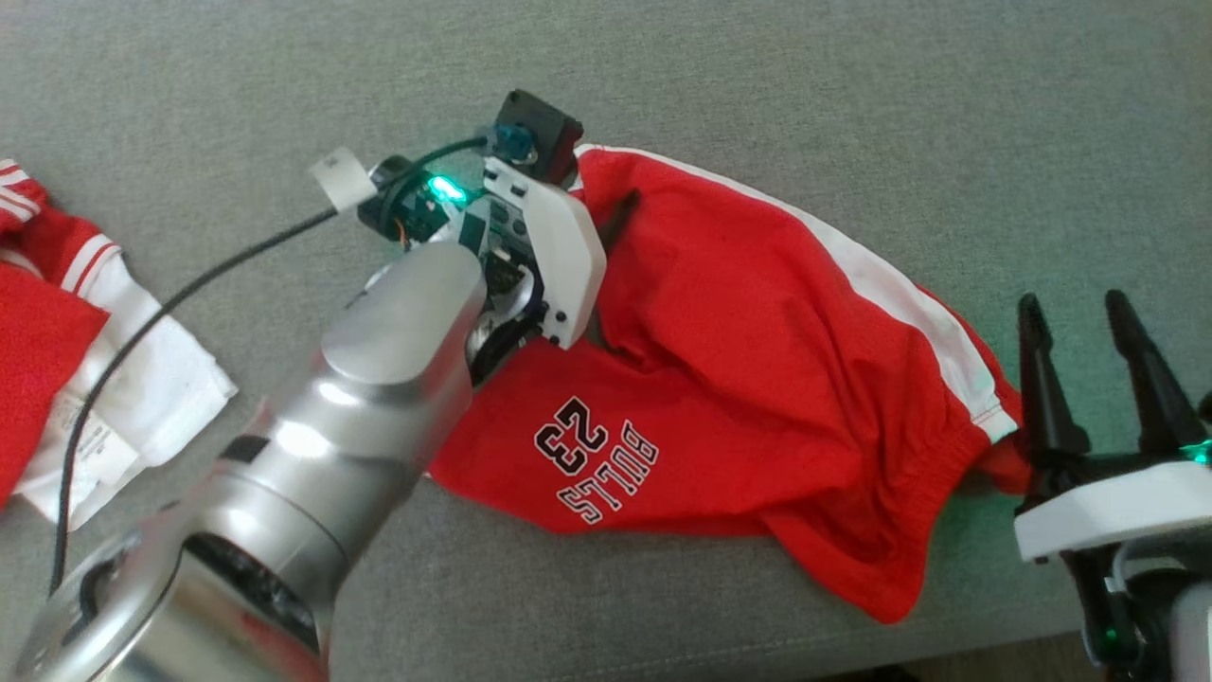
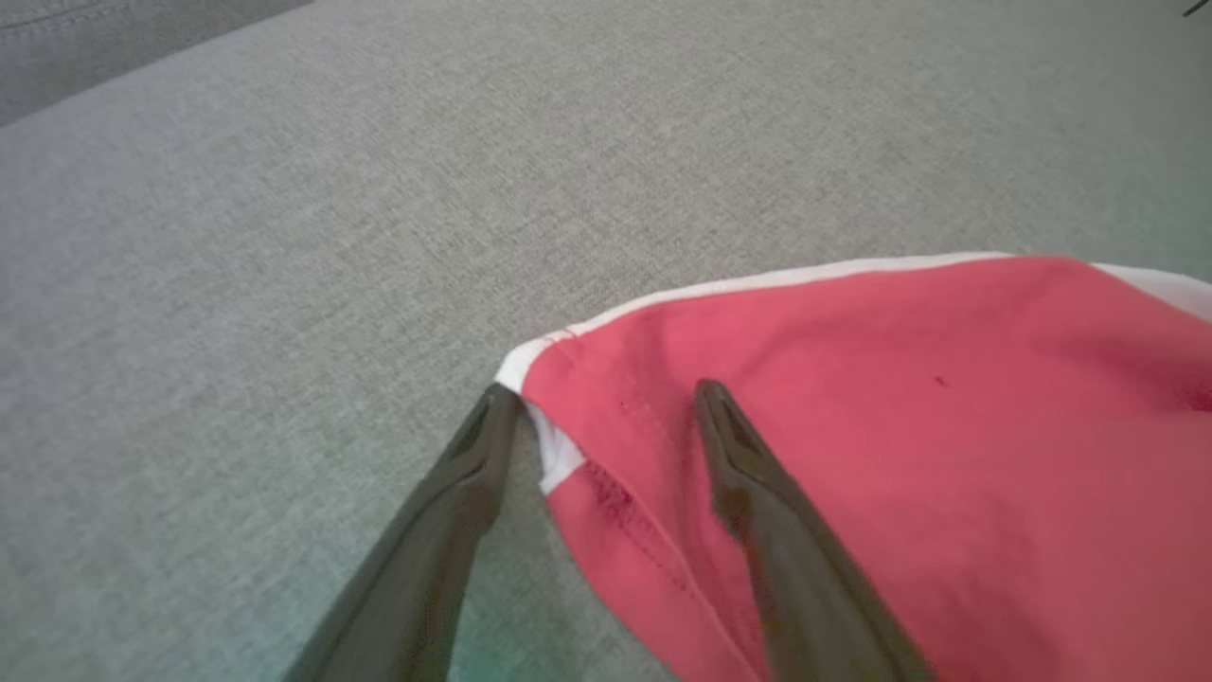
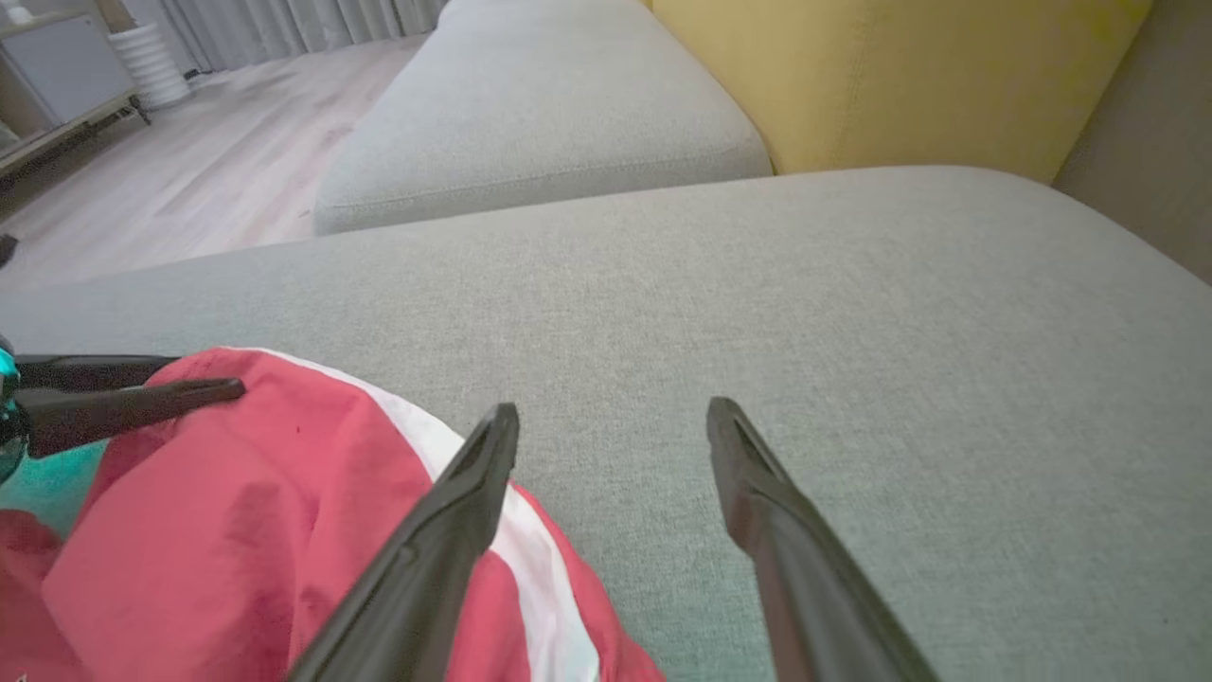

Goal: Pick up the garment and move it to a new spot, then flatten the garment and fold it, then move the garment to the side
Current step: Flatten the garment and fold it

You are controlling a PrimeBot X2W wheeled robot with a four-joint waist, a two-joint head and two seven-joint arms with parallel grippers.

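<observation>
1. Nearest the robot, the front edge of the grey sofa seat [image 1: 606, 587] runs along the bottom of the head view. The lowest fold of the garment [image 1: 757, 360] lies near that edge without hanging over it.
2. The right pincer [image 1: 1074, 303] stands at the lower right with its two dark fingers spread wide and nothing between them. It is just beside the gathered waistband end of the garment. In its own wrist view one finger overlaps the white side stripe, and bare cushion lies ahead and to the right.
3. The garment is a pair of red shorts (printed "BULLS 23", upside down from the head) lying rumpled across the middle of the seat, with the white stripe along its far edge.
4. The left pincer [image 2: 606, 388] is at the garment's far-left hem corner with its jaws wide apart and not clamped. One finger is just outside the white corner over the cushion, the other over the red cloth. Whether either touches, I cannot tell.
5. To the left, apart from the shorts, lies a second red-and-white cloth [image 1: 57, 313], with a black cable [image 1: 189, 294] crossing above it.
6. Beyond the stripe the seat is open grey fabric. Farther off are another seat cushion [image 3: 549, 123], a yellow backrest [image 3: 900, 76] and a wooden floor [image 3: 189, 161].
</observation>
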